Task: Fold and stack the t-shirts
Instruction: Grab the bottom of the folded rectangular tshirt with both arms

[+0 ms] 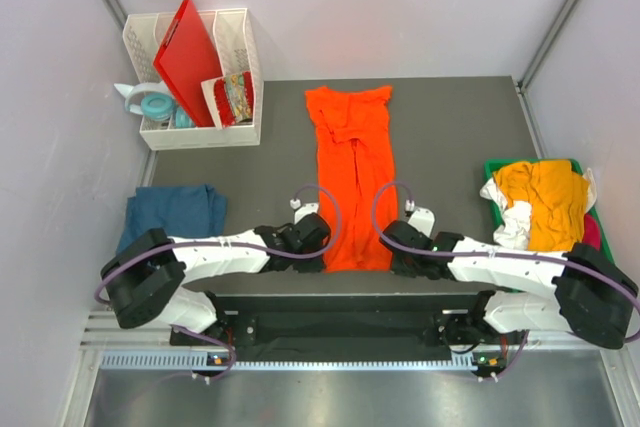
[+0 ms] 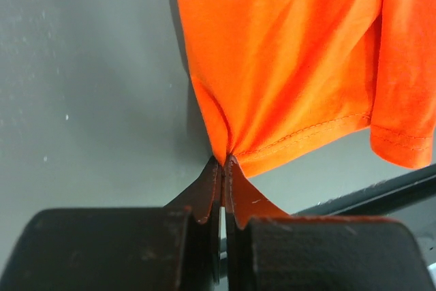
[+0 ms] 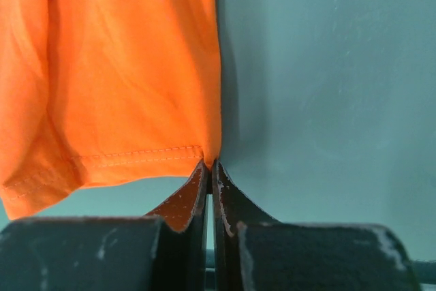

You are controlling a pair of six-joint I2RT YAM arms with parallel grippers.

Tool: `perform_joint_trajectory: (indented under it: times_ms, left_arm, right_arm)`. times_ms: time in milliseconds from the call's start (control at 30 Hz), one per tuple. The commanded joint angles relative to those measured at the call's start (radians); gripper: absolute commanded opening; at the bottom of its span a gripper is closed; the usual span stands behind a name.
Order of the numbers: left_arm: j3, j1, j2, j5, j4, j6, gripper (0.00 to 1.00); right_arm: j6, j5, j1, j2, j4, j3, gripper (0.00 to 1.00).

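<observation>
The orange t-shirt (image 1: 352,182) lies lengthwise down the middle of the table (image 1: 455,137). Its sides are folded inward into a narrow strip, with the collar at the far end and the hem at the near edge. The left gripper (image 2: 223,168) has its fingers pressed together on the hem's left corner, and the right gripper (image 3: 209,170) pinches the right corner the same way (each bite takes only the very tip of the cloth, going by the wrist views).

That thin hold is my main worry. If the arms lift or carry the hem forward quickly, a corner could slide out and the fold would land crooked. Near the left pinch a second hemmed layer hangs loose. I can't tell whether both layers are caught, and if only one is, the strip may open as it rises. Uneven travel between the two arms would also skew the fold.

The dark teal-blue t-shirt (image 1: 175,212) sits folded at the table's left. The heap of mustard-yellow and white shirts (image 1: 540,202) lies at the right, well apart from the work.
</observation>
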Motion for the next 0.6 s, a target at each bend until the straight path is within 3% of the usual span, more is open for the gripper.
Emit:
perform_joint_trajectory:
  times_ms: [0,300,567]
  left_arm:
    - [-0.029,-0.020,-0.041,0.025,-0.085,-0.010,0.00]
    - [-0.080,-0.065,-0.116,0.034,-0.125,-0.047,0.00]
    - [-0.094,-0.077,-0.143,0.005,-0.159,-0.059,0.00]
  right_arm:
    - [0.057,-0.029,0.066,-0.006,-0.117,-0.051,0.00]
    - [0.139,-0.051,0.184,0.021,-0.146,-0.063,0.00]
    - [0.131,-0.025,0.190,0.044,-0.160,-0.029,0.00]
